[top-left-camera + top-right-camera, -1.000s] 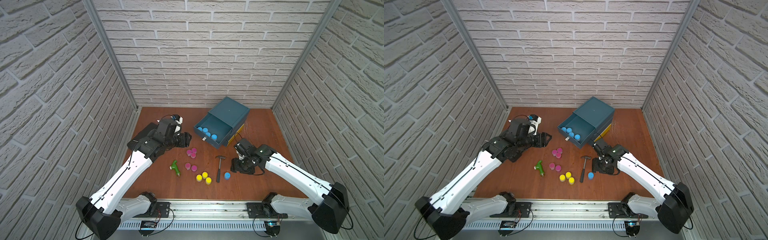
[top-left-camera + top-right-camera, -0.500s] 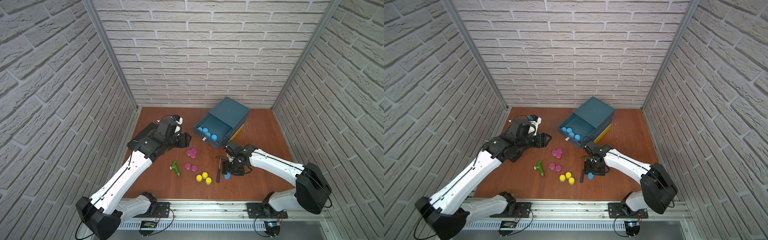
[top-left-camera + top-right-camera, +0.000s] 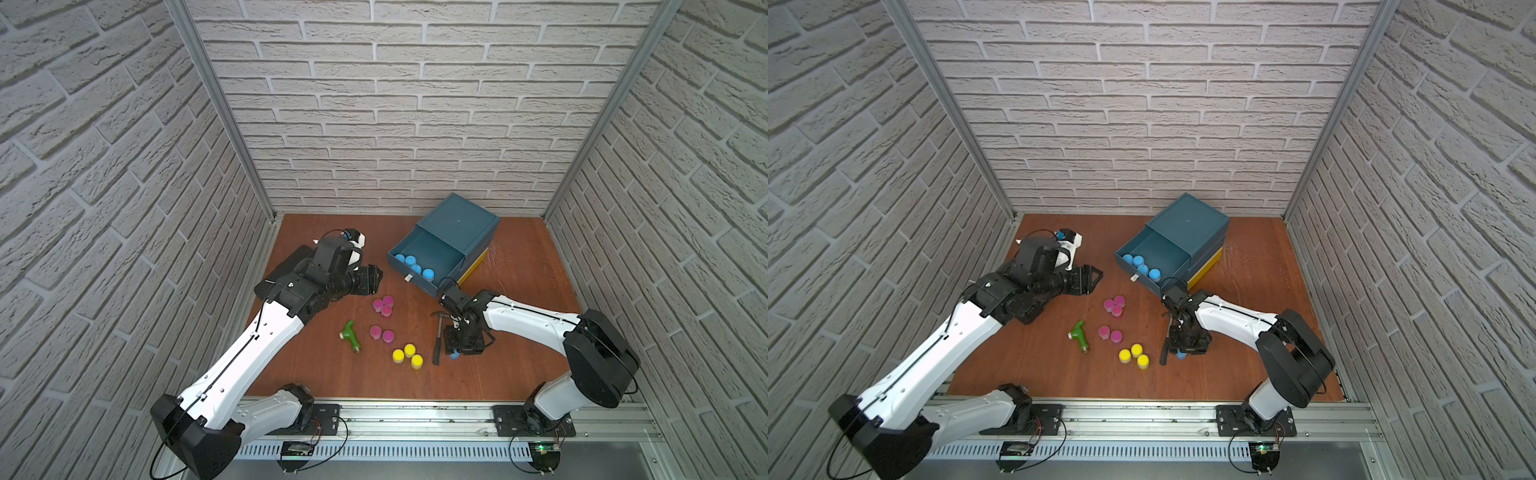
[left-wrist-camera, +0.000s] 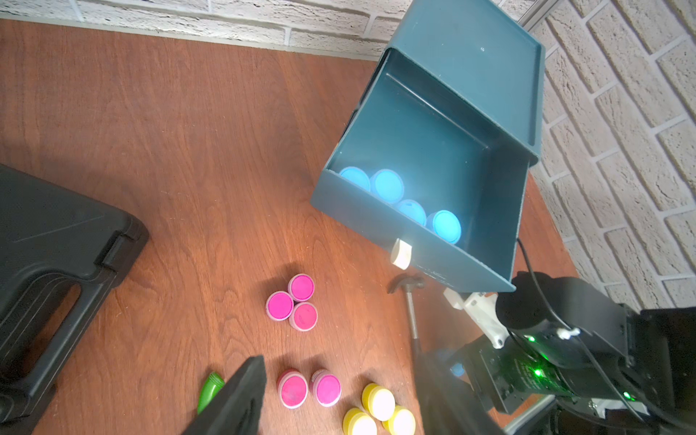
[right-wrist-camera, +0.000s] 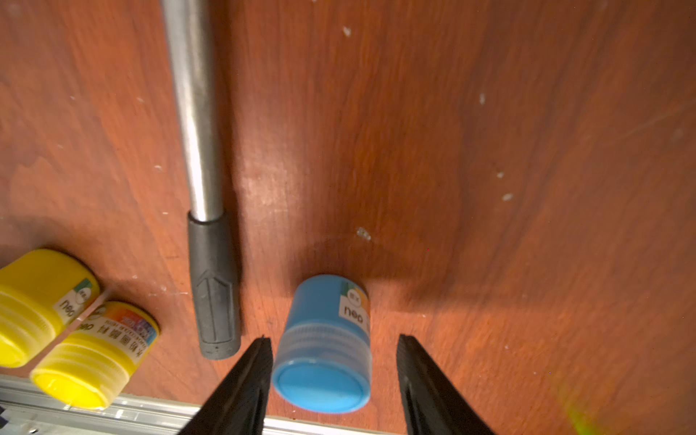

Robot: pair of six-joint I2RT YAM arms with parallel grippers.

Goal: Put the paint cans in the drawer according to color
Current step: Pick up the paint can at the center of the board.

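One blue paint can [image 5: 324, 346] stands on the table beside the hammer. My right gripper [image 5: 333, 339] is down around it and open: one finger is against the can's side, while a gap shows at the other. In a top view the gripper [image 3: 454, 352] covers most of that can. Several blue cans [image 3: 415, 268] lie in the open teal drawer [image 3: 415, 283]. Three pink cans [image 3: 383, 305], two more pink [image 3: 381, 333] and three yellow [image 3: 408, 355] stand mid-table. My left gripper [image 3: 374, 276] hovers open and empty left of the drawer.
A hammer [image 3: 438, 345] lies right next to the blue can, its grip [image 5: 214, 293] beside one right finger. A green pipe fitting [image 3: 351, 334] lies left of the pink pair. A black case [image 4: 49, 263] sits under the left arm. Brick walls enclose three sides.
My right gripper swung left toward the hammer and came down around the blue can, its jaws narrowing. The left arm has not moved.
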